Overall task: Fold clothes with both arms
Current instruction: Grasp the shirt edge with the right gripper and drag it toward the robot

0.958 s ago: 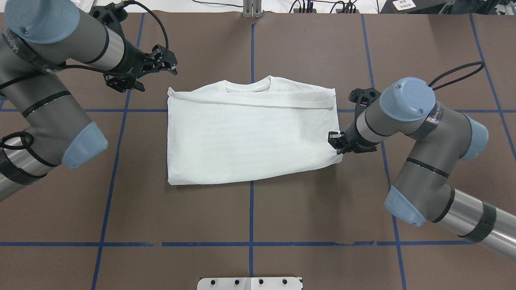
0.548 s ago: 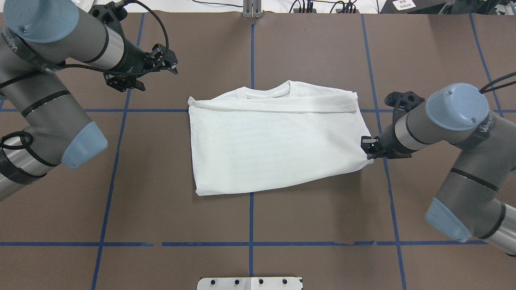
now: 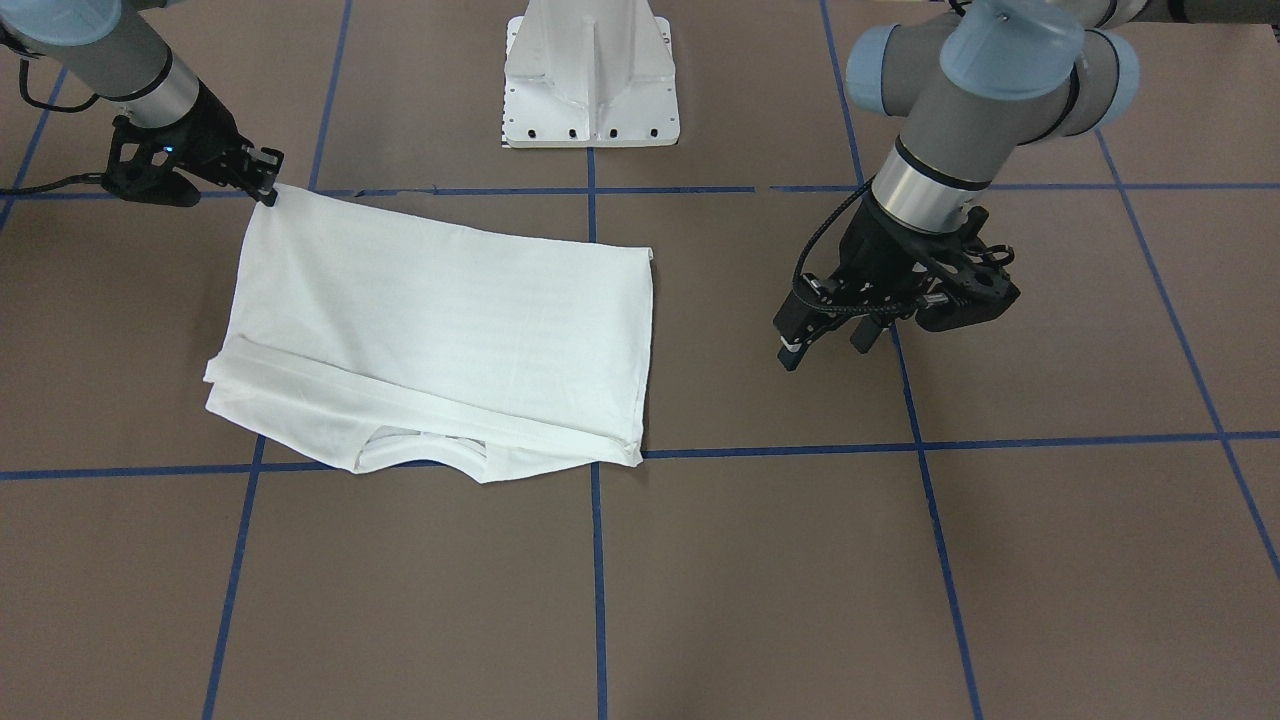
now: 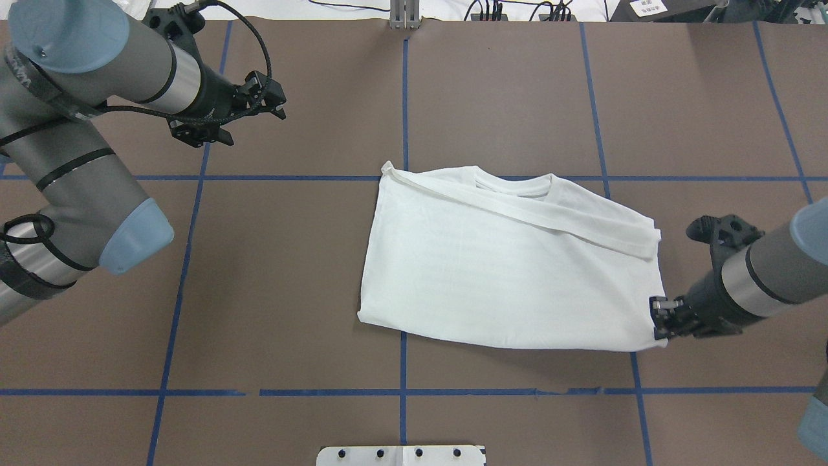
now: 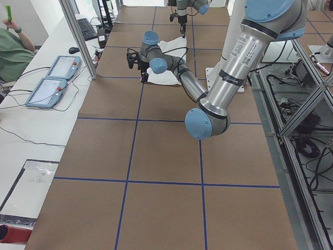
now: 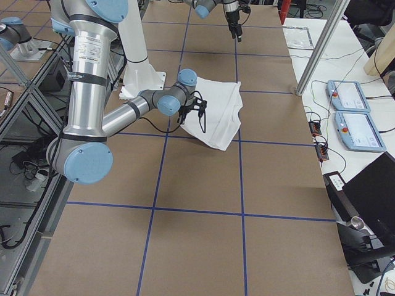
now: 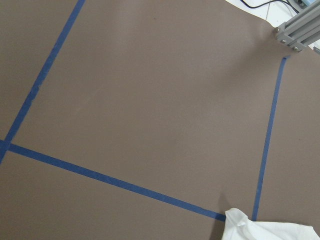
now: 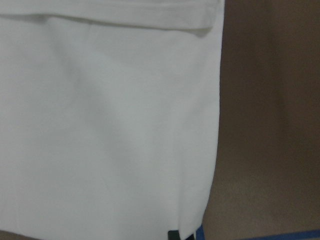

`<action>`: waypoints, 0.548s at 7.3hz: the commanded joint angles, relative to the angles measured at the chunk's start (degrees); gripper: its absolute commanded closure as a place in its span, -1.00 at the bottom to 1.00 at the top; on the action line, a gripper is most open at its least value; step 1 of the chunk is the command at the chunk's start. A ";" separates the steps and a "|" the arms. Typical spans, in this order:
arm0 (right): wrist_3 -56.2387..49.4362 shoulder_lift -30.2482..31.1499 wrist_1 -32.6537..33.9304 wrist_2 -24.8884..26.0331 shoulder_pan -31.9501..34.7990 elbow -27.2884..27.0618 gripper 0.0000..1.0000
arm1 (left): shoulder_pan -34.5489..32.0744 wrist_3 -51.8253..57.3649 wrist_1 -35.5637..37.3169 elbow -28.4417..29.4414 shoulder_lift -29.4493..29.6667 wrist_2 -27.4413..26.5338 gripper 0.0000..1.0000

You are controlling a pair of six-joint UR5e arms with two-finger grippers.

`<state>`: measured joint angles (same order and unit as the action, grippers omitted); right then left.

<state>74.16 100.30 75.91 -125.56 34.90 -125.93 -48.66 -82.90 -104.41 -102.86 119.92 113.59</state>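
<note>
The clothes, a white long-sleeved T-shirt [image 4: 504, 278], lie flat and skewed, right of the table's middle. The sleeves are folded across the chest below the ribbed collar [image 4: 514, 184]. My right gripper [image 4: 658, 318] is shut on the shirt's hem corner, low over the table; the front-facing view shows the same pinch [image 3: 268, 187] at the shirt [image 3: 440, 320]. My left gripper [image 4: 279, 107] hovers far off at the back left, open and holding nothing [image 3: 823, 350]. The left wrist view catches only a shoulder tip of the shirt [image 7: 265, 230]. White fabric [image 8: 100, 125] fills the right wrist view.
The white metal pedestal base [image 3: 590, 80] stands at the robot's side of the table. Blue tape lines [image 4: 402, 97] grid the brown table top. Control tablets [image 6: 355, 114] and a person's sleeve [image 5: 10, 52] are beyond the far edge.
My right gripper has dragged the shirt to the right and toward the robot's side, and the shirt has turned askew. The left arm has barely moved.
</note>
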 commanded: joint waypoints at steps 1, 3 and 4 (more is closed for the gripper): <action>0.02 7.52 0.03 -2.75 -12.07 -5.55 1.00 | 0.14 -0.16 0.00 -0.76 0.05 -0.21 -0.98; 0.54 7.55 0.03 -3.46 -18.61 -5.03 -0.17 | 0.31 -0.16 0.00 -1.29 0.05 -0.91 -0.98; 1.51 7.20 0.03 -3.37 -19.24 -4.86 -0.99 | 0.75 -0.16 0.00 -1.29 0.05 -0.91 -0.98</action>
<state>74.77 107.60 75.93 -128.80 17.81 -130.95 -48.27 -83.05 -104.41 -104.01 119.97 112.77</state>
